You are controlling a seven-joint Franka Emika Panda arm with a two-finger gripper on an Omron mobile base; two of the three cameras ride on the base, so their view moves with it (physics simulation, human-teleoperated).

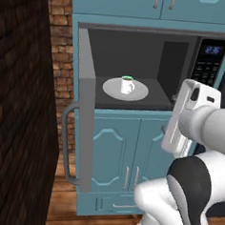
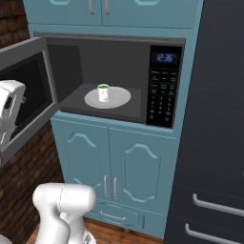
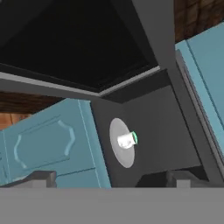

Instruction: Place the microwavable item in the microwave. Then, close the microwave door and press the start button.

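1. Mug [image 1: 127,85] sits upright on the white turntable [image 1: 111,89] inside the microwave [image 2: 164,86]
2. Door [image 1: 83,131] swung wide
3. Arm raised outside the opening, tool [image 3: 109,178] spread and empty, apparently rolled sideways toward the cavity

**Colours & patterns, kitchen w/ open microwave**

Small white handled mug w/ green rim [image 1: 127,85] on white round turntable [image 1: 111,89]. Silver-grey built-in microwave [image 2: 119,47]: dark grey inside, black keypad panel [image 2: 163,90] w/ white-ish keys, blue digit display. Silver-grey framed microwave door [image 2: 26,95] w/ dark window, grey curved bar handle [image 1: 66,144]. Teal-blue cabinet doors [image 2: 112,162] w/ raised arch pattern, silver pulls. Red-brown brick wall [image 1: 61,34]. Brown wood floor [image 1: 61,211].
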